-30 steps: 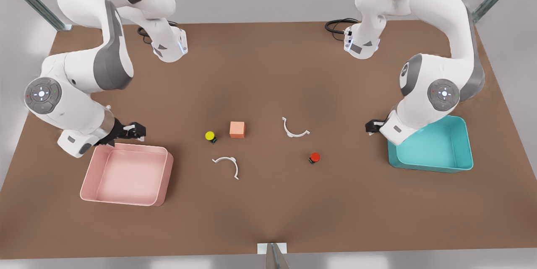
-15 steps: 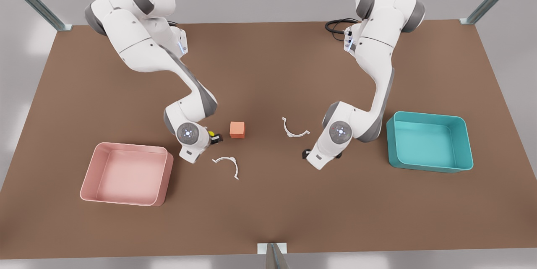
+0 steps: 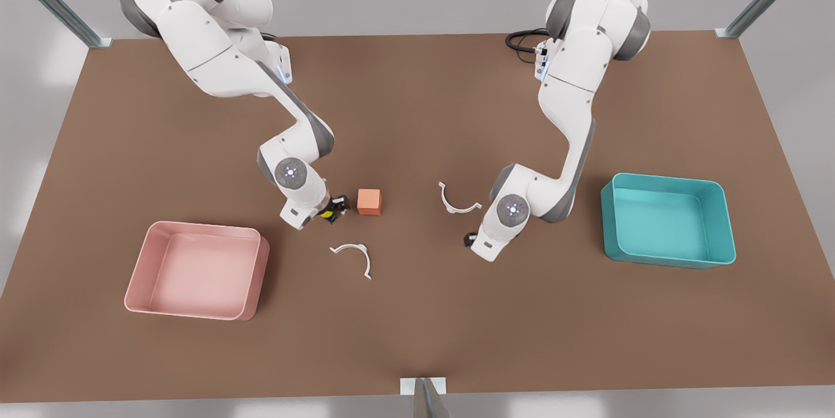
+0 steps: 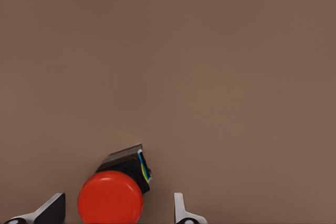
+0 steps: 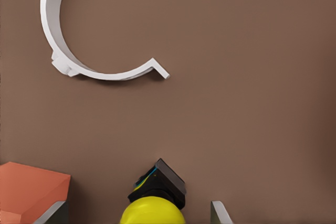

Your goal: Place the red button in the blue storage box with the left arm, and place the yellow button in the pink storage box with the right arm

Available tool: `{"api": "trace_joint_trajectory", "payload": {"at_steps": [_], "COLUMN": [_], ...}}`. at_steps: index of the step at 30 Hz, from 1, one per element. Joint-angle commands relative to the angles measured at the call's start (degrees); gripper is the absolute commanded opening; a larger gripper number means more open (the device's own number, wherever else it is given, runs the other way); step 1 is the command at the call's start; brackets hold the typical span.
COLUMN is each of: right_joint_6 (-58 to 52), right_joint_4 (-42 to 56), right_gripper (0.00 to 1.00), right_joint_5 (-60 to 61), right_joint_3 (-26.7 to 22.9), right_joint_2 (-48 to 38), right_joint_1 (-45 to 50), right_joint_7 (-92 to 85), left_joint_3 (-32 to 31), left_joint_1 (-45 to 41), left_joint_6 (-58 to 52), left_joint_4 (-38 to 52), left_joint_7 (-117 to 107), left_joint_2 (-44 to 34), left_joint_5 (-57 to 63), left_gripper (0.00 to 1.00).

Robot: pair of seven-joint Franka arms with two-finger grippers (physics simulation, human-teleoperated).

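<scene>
The left hand [image 4: 115, 211] is being held low over the desk [image 3: 417, 98] with its fingers spread wide, and the red button [image 4: 111, 203] is sitting right between the two fingertips [image 4: 51, 209], not gripped, with a gap on each side. The blue storage box [image 3: 669, 220] is sitting well off to that hand's side, toward the front view's right.

Same deal for the right hand [image 5: 139, 213]: fingers are being kept wide, with the yellow button [image 5: 153, 211] sitting between them on the desk. An orange-pink cube [image 5: 29, 190] is lying just beside one finger, and a white curved clip [image 5: 84, 51] is lying farther out ahead. The pink storage box [image 3: 197, 270] is sitting well apart, toward the front view's left.
</scene>
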Motion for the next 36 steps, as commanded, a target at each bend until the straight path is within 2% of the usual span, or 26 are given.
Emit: {"api": "trace_joint_trajectory", "payload": {"at_steps": [1,4,6,8,11,12,14,17,21,24,27,29,31,35,36], "right_joint_6": [6.0,6.3,8.8,9.1,10.1,10.2,11.2,11.2,11.2,11.3,11.3,11.3,11.2,10.5,10.4], "right_joint_4": [-0.3,-0.7,-3.2,-3.9,-4.3,-4.5,-4.6,-4.5,-4.5,-4.5,-4.5,-4.5,-4.5,-3.7,-3.4], "right_gripper": [1.00,1.00,1.00,1.00,1.00,1.00,1.00,0.94,0.82,0.72,0.65,0.60,0.57,0.57,0.55], "right_joint_5": [0.1,0.0,0.0,0.0,0.1,0.1,0.2,0.2,0.0,0.0,0.0,0.0,0.0,0.1,0.1], "right_joint_3": [0.0,0.0,0.0,0.0,-0.1,-0.2,-0.4,-0.4,-1.5,-1.6,-1.6,-1.6,-1.6,-1.5,-1.5], "right_joint_2": [0.6,2.0,1.2,1.2,1.6,2.0,2.7,2.9,2.9,3.0,3.1,3.1,3.0,0.4,-0.2], "right_joint_1": [0.0,0.0,0.0,-0.2,-0.2,-0.2,-0.2,-0.2,-0.9,-0.9,-0.8,-0.8,-0.8,-0.8,-0.8], "right_joint_7": [6.0,6.0,5.8,4.9,4.9,4.9,4.9,4.9,3.1,3.0,3.0,3.0,3.0,3.1,3.4], "left_joint_3": [0.0,0.2,0.2,0.2,0.2,0.2,0.4,1.3,1.3,1.4,1.4,1.4,1.7,1.7,1.8], "left_joint_1": [0.1,0.1,0.1,0.0,0.0,0.0,0.2,0.6,10.0,20.6,30.0,33.8,34.8,35.3,35.4], "left_joint_6": [1.6,2.1,2.1,2.1,2.1,2.1,1.8,-4.8,-20.6,-20.4,-18.1,-14.8,-8.8,-5.0,-5.1], "left_joint_4": [0.4,0.9,0.9,0.9,0.9,0.9,0.9,0.8,-0.8,-10.0,-15.2,-18.5,-19.5,-19.0,-19.1], "left_joint_7": [-8.5,-8.4,-8.5,-8.8,-8.8,-8.8,-8.7,-8.0,12.1,35.8,55.1,63.5,64.5,64.5,64.5], "left_joint_2": [0.7,1.3,1.3,1.3,1.3,1.3,0.0,-7.6,-18.5,-26.7,-29.1,-29.2,-24.3,-19.5,-19.1], "left_joint_5": [0.1,0.1,0.1,0.1,0.1,0.1,0.1,0.1,0.1,0.1,0.0,0.0,0.1,0.0,0.0], "left_gripper": [1.00,0.99,0.80,0.52,0.38,0.37,0.37,0.38,0.38,0.38,0.38,0.38,0.38,0.52,1.00]}}
